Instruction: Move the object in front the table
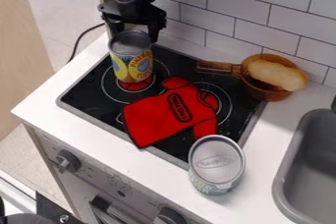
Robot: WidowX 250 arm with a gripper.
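Pineapple can (133,63) upright directly beneath the black claw (134,33), over a stove burner.
Its long axis runs roughly vertical, round metal top toward the claw, yellow-and-blue printed label wrapping the cylinder; whether the claw is spread or pinching it, I cannot tell. Nearer the camera than the claw, a flat red fabric T-shirt-shaped potholder (152,115) lies on the smooth black cooktop (89,98); farther out stands a second can (216,161), metal-topped. Well right of the claw, a translucent amber pot (266,93) holds an oblong bread roll (275,73).
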